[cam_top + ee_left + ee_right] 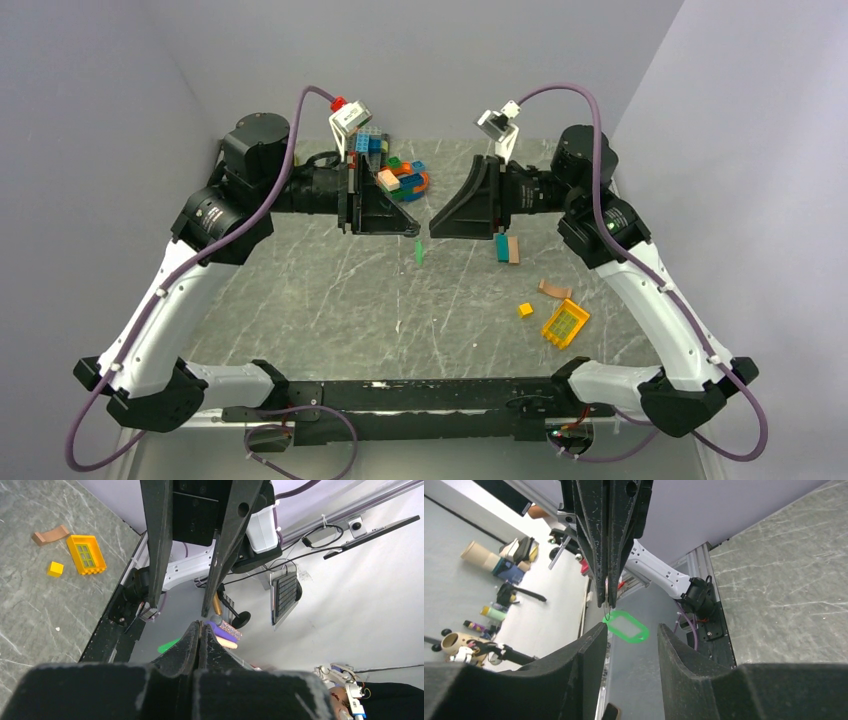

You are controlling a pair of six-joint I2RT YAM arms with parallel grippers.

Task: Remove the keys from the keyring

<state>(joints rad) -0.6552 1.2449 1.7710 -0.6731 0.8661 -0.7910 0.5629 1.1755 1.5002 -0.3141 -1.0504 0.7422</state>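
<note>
My left gripper (414,231) is held above the table and is shut, its jaws pressed together (200,626). In the right wrist view its fingers (606,545) pinch a thin wire keyring (608,611) at their tips. A green plastic key tag (626,627) hangs from the ring; it also shows in the top view (419,253) and in the left wrist view (168,645). I cannot make out any metal key. My right gripper (433,232) faces the left one tip to tip and is open (630,628), with the tag just beyond its gap. It holds nothing.
A pile of coloured bricks (402,176) lies at the back centre. Teal and brown bricks (507,248) lie under the right arm. A tan piece (554,289), a small yellow cube (525,309) and a yellow plate (565,323) lie at the right front.
</note>
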